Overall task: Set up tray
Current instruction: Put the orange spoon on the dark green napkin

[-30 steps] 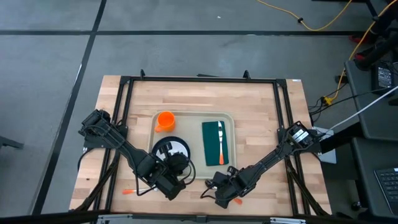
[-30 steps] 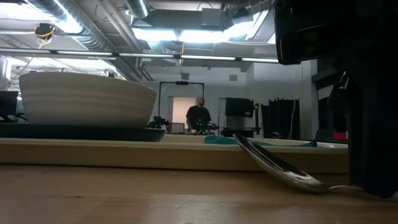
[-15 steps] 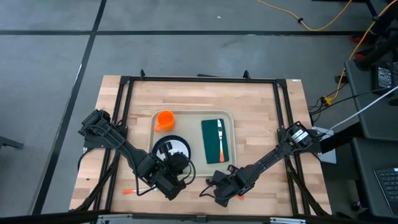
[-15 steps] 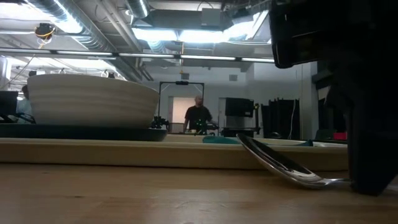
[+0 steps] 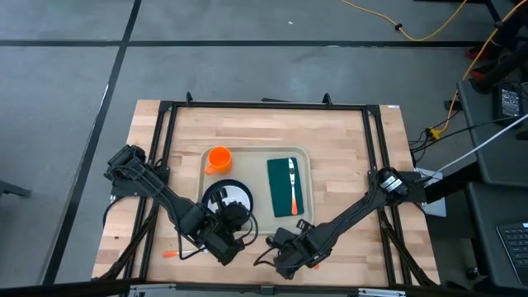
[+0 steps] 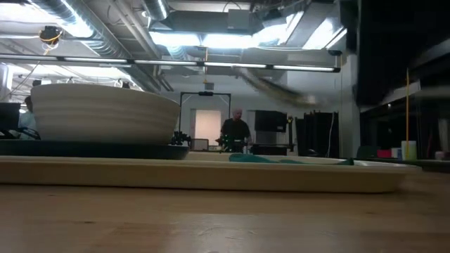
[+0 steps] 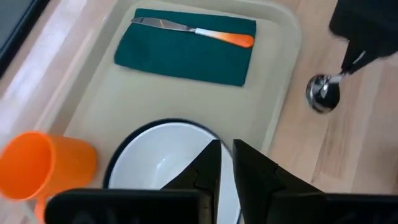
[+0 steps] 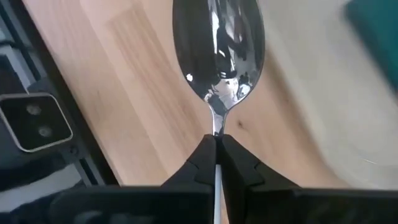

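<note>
At centre of the high view, the pale beige plastic tray (image 5: 257, 154) with its low rounded rim already carries an orange cup (image 5: 219, 158), a white bowl (image 5: 228, 198) on a dark plate, and an orange-handled knife (image 5: 292, 194) on the green napkin (image 5: 285, 189). Below its lower right corner, the right gripper (image 8: 216, 163) is clamped on a shiny metal spoon (image 8: 219, 50) lifted off the wood, though not the last piece. The left gripper (image 7: 226, 163), nearly shut and empty, hovers over the bowl.

Orange cup (image 5: 219, 158), green napkin (image 5: 285, 188)
</note>
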Motion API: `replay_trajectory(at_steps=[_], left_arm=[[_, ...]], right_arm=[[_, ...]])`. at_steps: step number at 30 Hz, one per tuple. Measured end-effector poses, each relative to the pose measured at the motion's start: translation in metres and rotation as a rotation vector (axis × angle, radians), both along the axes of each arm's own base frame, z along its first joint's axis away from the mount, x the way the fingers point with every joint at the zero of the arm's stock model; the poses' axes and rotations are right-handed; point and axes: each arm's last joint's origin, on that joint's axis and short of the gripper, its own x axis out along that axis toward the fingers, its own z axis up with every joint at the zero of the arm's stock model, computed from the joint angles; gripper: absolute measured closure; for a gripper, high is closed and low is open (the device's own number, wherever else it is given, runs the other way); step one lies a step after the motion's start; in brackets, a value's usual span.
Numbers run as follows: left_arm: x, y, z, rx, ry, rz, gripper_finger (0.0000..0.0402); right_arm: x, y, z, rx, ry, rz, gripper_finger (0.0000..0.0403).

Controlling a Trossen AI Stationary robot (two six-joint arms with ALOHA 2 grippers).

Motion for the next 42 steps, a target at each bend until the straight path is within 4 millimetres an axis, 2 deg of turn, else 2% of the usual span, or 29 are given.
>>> replay_trajectory(at_steps=[5, 9, 12, 14, 17, 20, 21, 23, 25, 28, 31, 35, 42], left_arm=[[-0.023, 0.012, 0.023, 0.014, -0.027, 0.044, 0.0377], [-0.051, 0.024, 0.061, 0.023, -0.207, 0.060, 0.0382], [-0.075, 0.034, 0.091, 0.014, -0.350, 0.042, 0.0381], [-0.089, 0.042, 0.109, 0.003, -0.425, 0.010, 0.0379], [-0.108, 0.055, 0.131, 0.004, -0.522, -0.020, 0.0378], [-0.123, 0.066, 0.146, 0.030, -0.592, -0.025, 0.0379], [-0.127, 0.070, 0.149, 0.040, -0.608, -0.022, 0.0379], [-0.133, 0.076, 0.155, 0.053, -0.632, -0.014, 0.0380], [-0.137, 0.080, 0.158, 0.064, -0.645, -0.009, 0.0379], [-0.141, 0.085, 0.161, 0.094, -0.653, -0.015, 0.0377], [-0.144, 0.088, 0.163, 0.129, -0.652, -0.023, 0.0379], [-0.149, 0.093, 0.166, 0.166, -0.643, -0.051, 0.0382], [-0.173, 0.115, 0.179, 0.214, -0.654, -0.111, 0.0377]], right_arm=[[0.004, -0.011, 0.017, -0.060, 0.006, -0.108, 0.0393], [0.015, -0.027, 0.032, -0.093, -0.032, -0.189, 0.0394], [0.024, -0.040, 0.051, -0.129, -0.060, -0.209, 0.0394], [0.026, -0.050, 0.071, -0.164, -0.068, -0.208, 0.0394], [0.021, -0.062, 0.116, -0.220, -0.104, -0.196, 0.0394], [-0.001, -0.078, 0.178, -0.301, -0.229, -0.219, 0.0394], [-0.009, -0.084, 0.193, -0.328, -0.278, -0.239, 0.0394], [-0.030, -0.100, 0.214, -0.333, -0.354, -0.305, 0.0394], [-0.045, -0.116, 0.223, -0.344, -0.381, -0.384, 0.0394], [-0.058, -0.129, 0.223, -0.363, -0.385, -0.443, 0.0394], [-0.056, -0.136, 0.211, -0.366, -0.355, -0.485, 0.0394], [-0.042, -0.145, 0.191, -0.330, -0.356, -0.587, 0.0394], [0.003, -0.165, 0.140, -0.051, -0.424, -0.695, 0.0394]])
